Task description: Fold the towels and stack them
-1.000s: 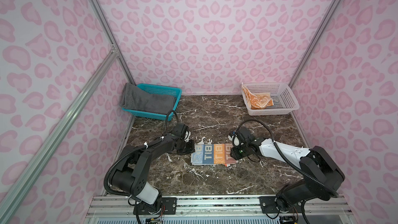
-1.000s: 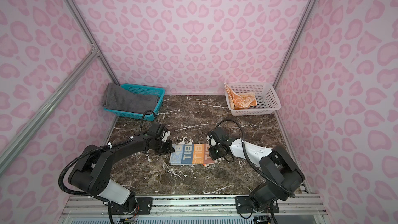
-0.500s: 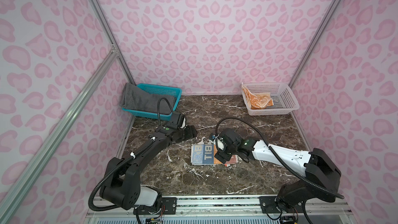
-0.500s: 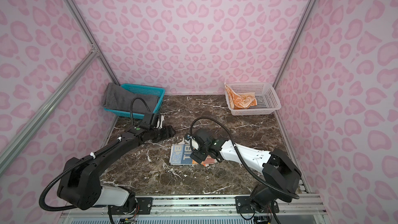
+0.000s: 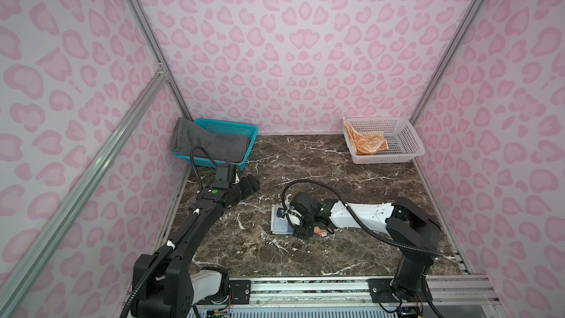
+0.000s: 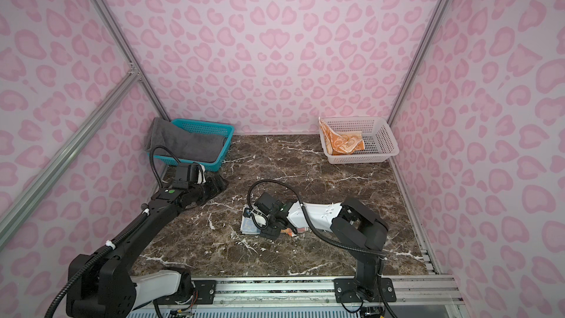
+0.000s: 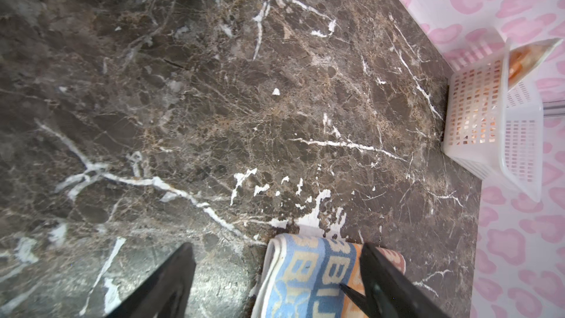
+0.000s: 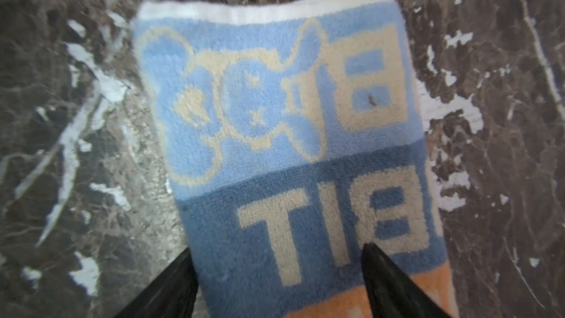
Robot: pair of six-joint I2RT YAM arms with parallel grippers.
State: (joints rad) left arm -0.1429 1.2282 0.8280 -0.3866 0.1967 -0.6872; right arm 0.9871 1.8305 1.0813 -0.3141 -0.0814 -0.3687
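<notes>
Right wrist view: the multicolour towel [image 8: 290, 148] lies folded flat on the dark marble table [image 8: 61, 117] and fills the middle of the frame. It has a white hem at the top, a pale blue band with a cream cartoon figure, a darker blue band with block letters, and an orange band at the bottom edge. The right gripper [image 8: 275, 249] is wide, with nothing pinched. One black finger stands at the towel's edge and the other over the lettering.

In both top views this towel sits in the lower middle of the table. It is mostly covered by the right arm's wrist, with its blue part [image 5: 279, 220] showing just left of the arm.

The left gripper [image 5: 250, 183] hangs above bare table left of centre, near the teal basket [image 5: 226, 125] and well apart from the towel. In the left wrist view its fingers [image 7: 171, 282] are spread wide with nothing between them, and the towel's end shows at the lower edge.

The dark grey towel [image 5: 214, 143] lies in the teal basket at the left rear corner, draped over its left rim. The orange towel [image 5: 367, 145] lies crumpled in the white basket [image 5: 403, 145] at the right rear, one corner standing up against its left wall.
</notes>
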